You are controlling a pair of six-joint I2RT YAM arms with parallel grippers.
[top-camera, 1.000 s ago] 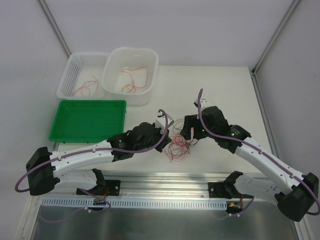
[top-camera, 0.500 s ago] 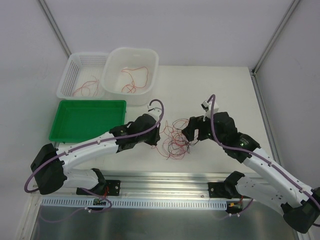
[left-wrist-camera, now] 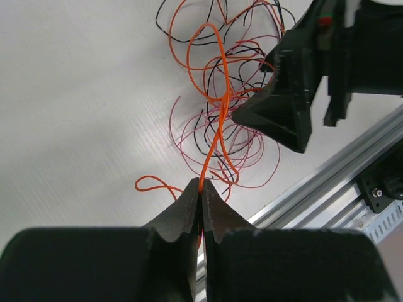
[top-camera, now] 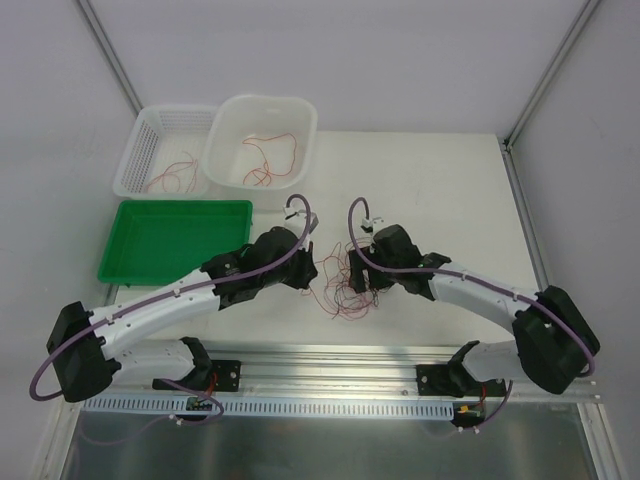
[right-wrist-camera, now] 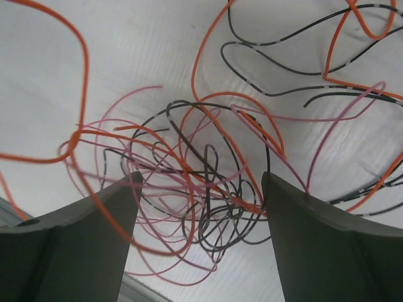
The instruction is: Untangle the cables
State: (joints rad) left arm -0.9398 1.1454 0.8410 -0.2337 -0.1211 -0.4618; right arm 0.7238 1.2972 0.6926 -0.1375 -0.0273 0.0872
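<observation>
Bright, even, diffuse light from overhead. In the top view the white table (top-camera: 440, 180) is close to washed out. Shadows are soft and short: faint grey under the left arm (top-camera: 170, 300) and right arm (top-camera: 480, 295), barely any under the cables (top-camera: 345, 285). The metal rail (top-camera: 330, 358) at the table's near edge has a dull sheen. Top view is sharp throughout, and the frame posts (top-camera: 110, 50) read straight. Left wrist view: wires crisp, left gripper (left-wrist-camera: 200, 189) soft, its blacks crushed with little detail. Right wrist view: very close, wires sharp mid-frame, right gripper (right-wrist-camera: 201, 177) grey and blurred at its edges, with wide-angle stretch toward the corners.
</observation>
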